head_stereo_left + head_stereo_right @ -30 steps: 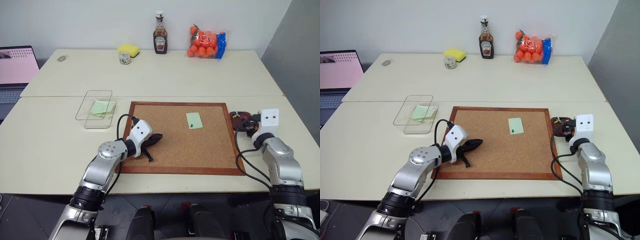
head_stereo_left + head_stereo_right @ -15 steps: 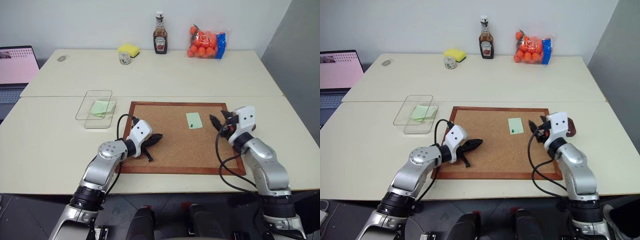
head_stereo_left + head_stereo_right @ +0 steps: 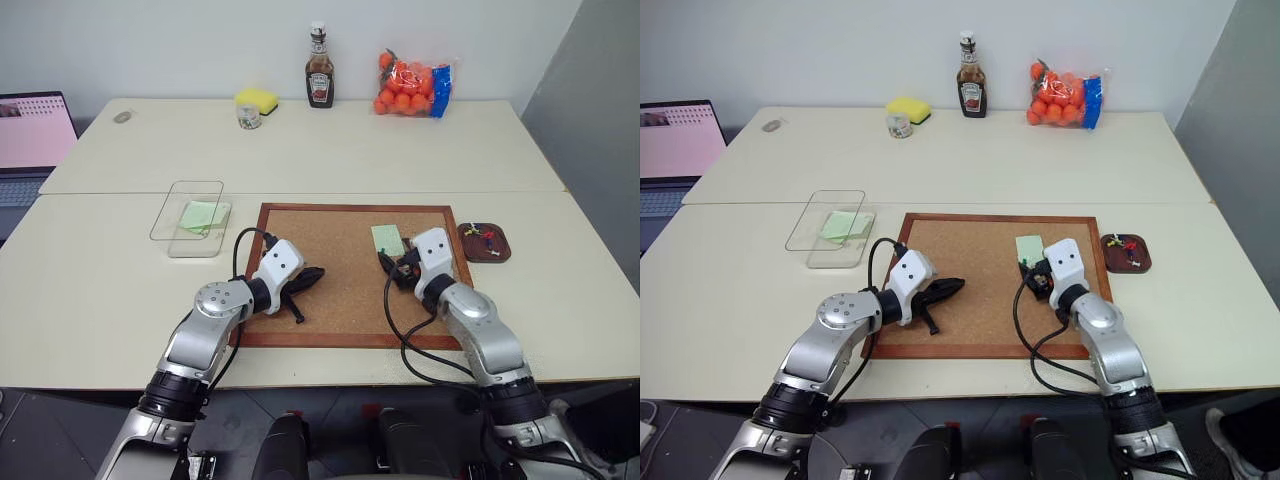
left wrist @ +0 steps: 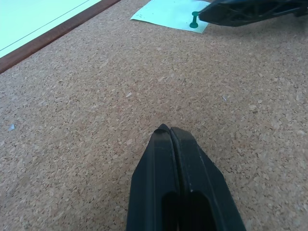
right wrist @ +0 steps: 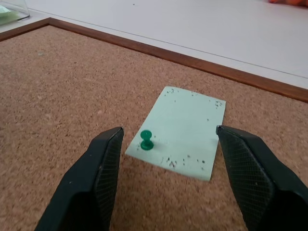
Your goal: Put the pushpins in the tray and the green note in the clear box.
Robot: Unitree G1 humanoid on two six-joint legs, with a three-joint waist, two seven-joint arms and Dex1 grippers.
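- One green pushpin [image 5: 146,139] pins the green note [image 5: 185,131] to the corkboard [image 3: 340,300], near its far edge.
- Right hand [image 5: 168,144] just short of the note, fingers apart.
- Tray [image 3: 485,243] with pins beside the board's right edge.
- Clear box [image 3: 190,215] left, holding a lime note [image 3: 201,215].
- Left hand [image 4: 179,187] pressed together over bare cork; worktop [image 3: 90,290] open around.

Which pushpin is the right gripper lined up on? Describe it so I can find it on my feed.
Find the wood-framed corkboard at the near table's middle, then the pale mint green note near its far right corner. The pushpin is the single dark green one standing in that note's near edge, just ahead of the open right gripper; the other pins lie loose in the brown tray off the board.
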